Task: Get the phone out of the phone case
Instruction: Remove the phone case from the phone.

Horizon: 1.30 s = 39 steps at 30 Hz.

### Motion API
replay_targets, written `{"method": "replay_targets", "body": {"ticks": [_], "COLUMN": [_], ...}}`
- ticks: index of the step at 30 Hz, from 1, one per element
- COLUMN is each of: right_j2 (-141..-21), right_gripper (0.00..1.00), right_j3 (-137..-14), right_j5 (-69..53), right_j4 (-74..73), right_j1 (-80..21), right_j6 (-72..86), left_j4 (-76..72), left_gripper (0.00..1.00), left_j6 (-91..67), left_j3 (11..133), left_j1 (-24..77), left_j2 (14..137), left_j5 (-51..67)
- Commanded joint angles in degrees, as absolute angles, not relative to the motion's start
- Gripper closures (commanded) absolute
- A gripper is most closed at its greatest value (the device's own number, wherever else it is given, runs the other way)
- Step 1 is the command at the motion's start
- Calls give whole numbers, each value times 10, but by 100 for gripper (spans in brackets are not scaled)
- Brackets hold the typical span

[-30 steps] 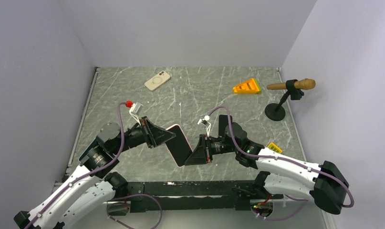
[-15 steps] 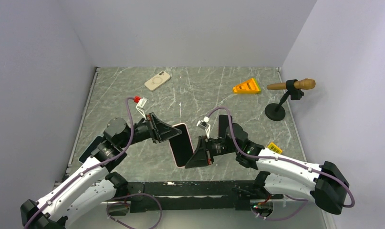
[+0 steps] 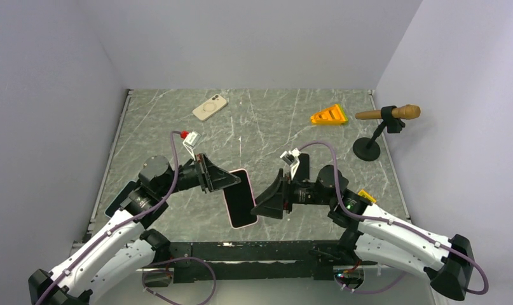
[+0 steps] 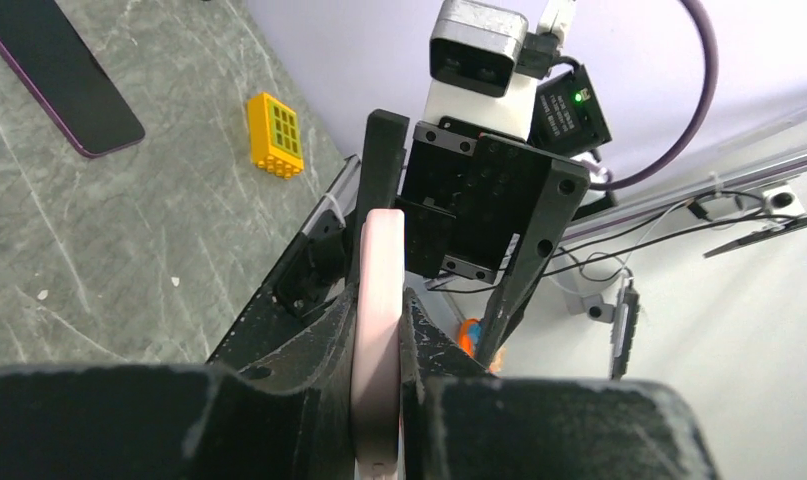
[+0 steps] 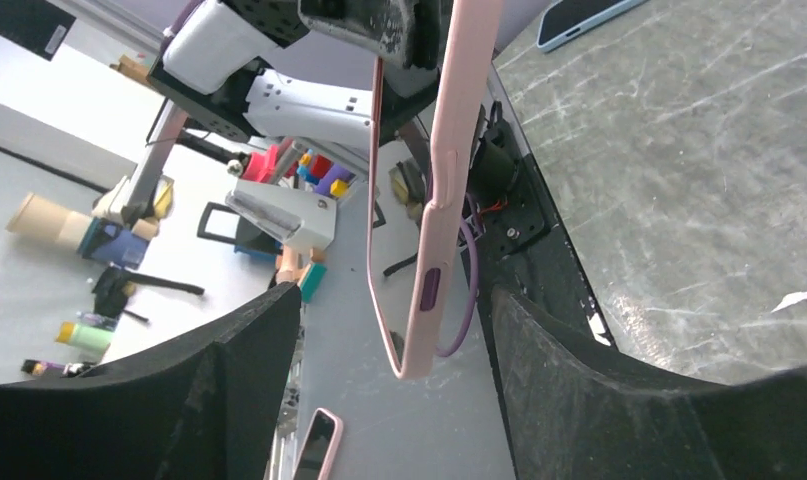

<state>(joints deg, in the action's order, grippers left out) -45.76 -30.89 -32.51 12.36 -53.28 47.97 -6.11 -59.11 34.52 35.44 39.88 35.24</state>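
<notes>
The left hand (image 3: 228,181) is clenched on the upper end of the pink case (image 5: 449,150) and holds it roughly flat in the air above the counter (image 3: 342,159), near the front rail. The phone (image 3: 239,200), dark screen up in the top view, appears to sit fully in the case. The right hand (image 3: 265,204) is released, its jaws spread wide. Its wrist view shows the case's free lower end hanging between the two fingers (image 5: 229,380) with neither touching it.

The step in hand looks like a fresh grip for peeling the case off. To do it well, the right hand should likely close on the case's lower corner alone, catching the soft rim rather than the glass. It can then bend that rim back away from the phone while the left hand keeps its end steady. Whether the left hand pinches the phone as well as the case cannot be told. If it grips only the rim, the phone could slip out and drop.
</notes>
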Motion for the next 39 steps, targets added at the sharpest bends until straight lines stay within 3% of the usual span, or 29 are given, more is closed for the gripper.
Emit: {"method": "replay_targets", "body": {"ticks": [1, 8, 14, 16, 20, 24, 33, 35, 39], "right_j2": [-452, -482, -486, -491, -492, -497, -540, -556, -595], "right_gripper": [30, 47, 65, 67, 57, 59, 84, 100, 100], "right_j3": [-334, -313, -305, -302, -293, -296, -310, -321, -381], "right_j5": [-346, -453, -476, -490, -508, -510, -535, -533, -531], "right_j4": [116, 224, 264, 284, 312, 303, 328, 319, 244], "right_j1": [-532, -533, -532, -533, -533, -533, -533, -533, -532], "right_j6": [451, 484, 494, 501, 506, 495, 464, 426, 301], "left_j4": [-158, -218, -228, -237, -258, -278, -331, -349, -400], "left_gripper": [100, 100, 100, 100, 100, 100, 100, 100, 100], "left_j6": [-665, -717, -731, -740, -757, -768, -814, -853, -960], "left_j3": [363, 347, 343, 340, 330, 324, 308, 303, 279], "left_j1": [336, 314, 305, 301, 297, 293, 288, 286, 278], "left_j2": [392, 398, 398, 400, 405, 413, 430, 444, 494], "left_j5": [397, 422, 434, 438, 445, 451, 467, 476, 500]}}
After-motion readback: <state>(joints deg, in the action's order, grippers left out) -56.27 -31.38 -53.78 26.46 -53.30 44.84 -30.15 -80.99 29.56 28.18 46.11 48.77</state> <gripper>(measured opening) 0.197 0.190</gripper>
